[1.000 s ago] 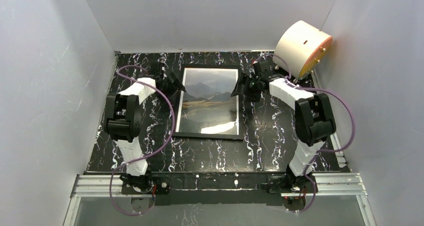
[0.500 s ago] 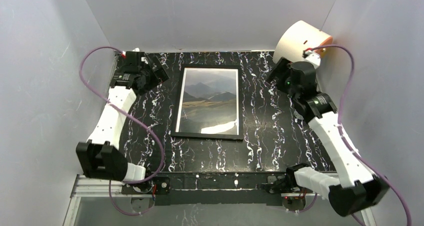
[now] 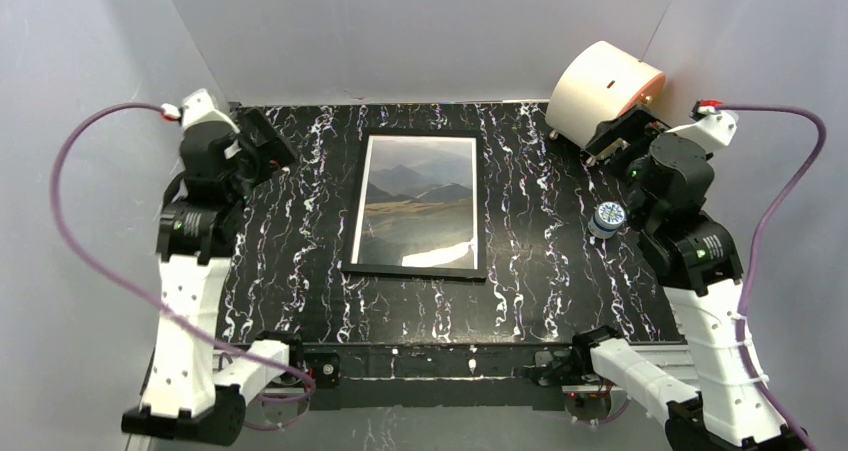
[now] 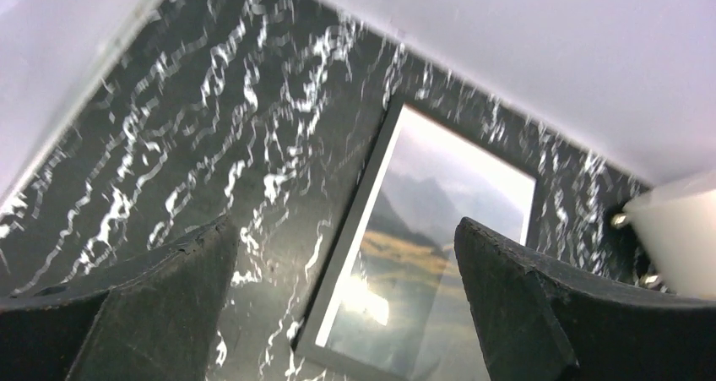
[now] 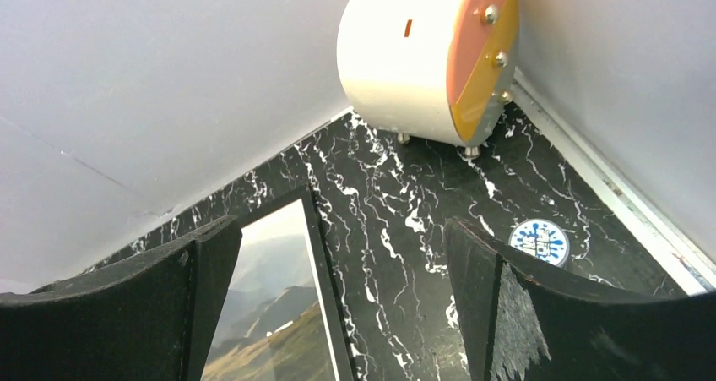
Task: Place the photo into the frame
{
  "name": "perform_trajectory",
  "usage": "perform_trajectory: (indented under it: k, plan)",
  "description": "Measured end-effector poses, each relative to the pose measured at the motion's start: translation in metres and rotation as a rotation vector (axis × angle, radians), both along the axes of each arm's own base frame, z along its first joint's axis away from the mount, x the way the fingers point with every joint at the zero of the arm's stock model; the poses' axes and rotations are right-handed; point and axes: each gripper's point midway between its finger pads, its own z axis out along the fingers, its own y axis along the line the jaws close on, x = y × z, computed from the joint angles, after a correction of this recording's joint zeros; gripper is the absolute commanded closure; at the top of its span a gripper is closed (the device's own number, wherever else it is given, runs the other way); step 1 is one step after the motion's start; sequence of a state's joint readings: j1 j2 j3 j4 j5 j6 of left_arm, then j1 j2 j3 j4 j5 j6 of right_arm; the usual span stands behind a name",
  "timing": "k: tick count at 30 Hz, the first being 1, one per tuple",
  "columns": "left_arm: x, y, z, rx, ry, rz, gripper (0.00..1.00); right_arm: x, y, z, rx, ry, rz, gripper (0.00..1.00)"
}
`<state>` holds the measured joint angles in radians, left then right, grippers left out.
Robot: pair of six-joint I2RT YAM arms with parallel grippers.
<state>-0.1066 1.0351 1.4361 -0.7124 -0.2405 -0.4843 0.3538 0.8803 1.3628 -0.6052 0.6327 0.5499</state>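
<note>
Black marbled tabletop [image 3: 530, 271], grey walls around. Left of the frame [image 3: 415, 270], the left gripper [image 3: 268, 141] has pulled back and risen, jaws spread wide, holding nothing. The photo [image 3: 418, 206] lies inside the frame, mountains showing. Right of the frame, the right gripper [image 3: 620, 136] has likewise retreated beside the cream drum [image 3: 603, 86], wide open and empty. With both arms withdrawn, the task looks finished.

You see the frame [image 3: 412, 269], a thin dark rectangle, lying flat at the middle of the table [image 3: 540, 271], long sides running near to far. The photo [image 3: 418, 196] sits inside it, mountain landscape facing up, with glare on its near end.
</note>
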Motion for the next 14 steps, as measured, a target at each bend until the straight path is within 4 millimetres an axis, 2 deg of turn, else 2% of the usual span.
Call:
perform_trajectory:
  k: [3,8,10,14]
  plan:
    - [-0.021,0.012,0.042,0.016,-0.125,0.044,0.02,-0.006,-0.006,0.006,-0.016,-0.018,-0.014,0.01]
    - [-0.043,0.025,0.087,0.034,-0.239,0.097,0.02,-0.011,-0.01,0.01,-0.043,-0.028,-0.019,0.01]
    - [-0.045,0.027,0.092,0.038,-0.245,0.108,0.02,-0.012,-0.011,0.012,-0.048,-0.031,-0.019,0.01]
    - [-0.041,0.028,0.08,0.047,-0.196,0.111,0.02,-0.013,-0.012,0.013,-0.059,-0.031,-0.02,0.01]
